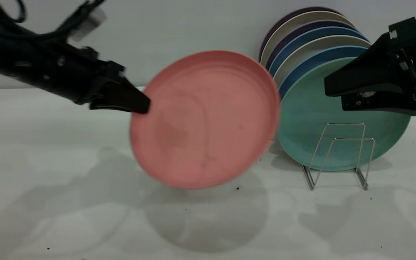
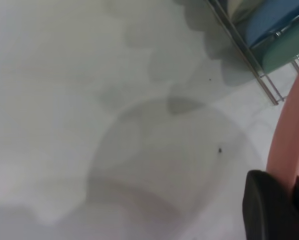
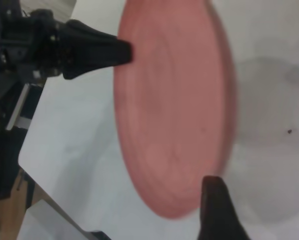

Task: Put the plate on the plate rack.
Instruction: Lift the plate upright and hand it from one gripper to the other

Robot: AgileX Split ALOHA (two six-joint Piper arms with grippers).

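Plate: we see the round salmon-pink matte plastic plate [image 1: 205,119] in the air, tilted nearly upright, its face toward the exterior camera, clear of the table; its shadow lies below it.

Plate position: to the left of the thin silver wire plate rack [image 1: 338,155] in the exterior view, its near edge close to the mint-green round plate [image 1: 312,122] but, as far as we can tell, not touching it.

Left gripper: the left gripper [image 1: 141,104] is clenched on the plate's rim at the side farthest from the rack; the left wrist view shows a black finger [image 2: 269,207] pressed against the pink edge.

Right gripper: the right gripper [image 1: 332,94] hangs above the rack, in front of the mint-green plate, its two black fingers parted and holding nothing.

Rack contents: a row of plates, blue [image 1: 302,74], cream and dark purple, stands behind the mint-green one; two empty wire loops remain in front of it.

Table: white, matte [image 1: 67,202], with a few dark specks.

Step in hand: we judge this to be the carry phase, with the plate lifted and not yet at the rack.

Next move: we judge that the plate must travel toward the rack, stand closer to vertical, and descend edge-first into a free slot in front of the mint-green plate. The right gripper may need to clear the path or steady the rim.
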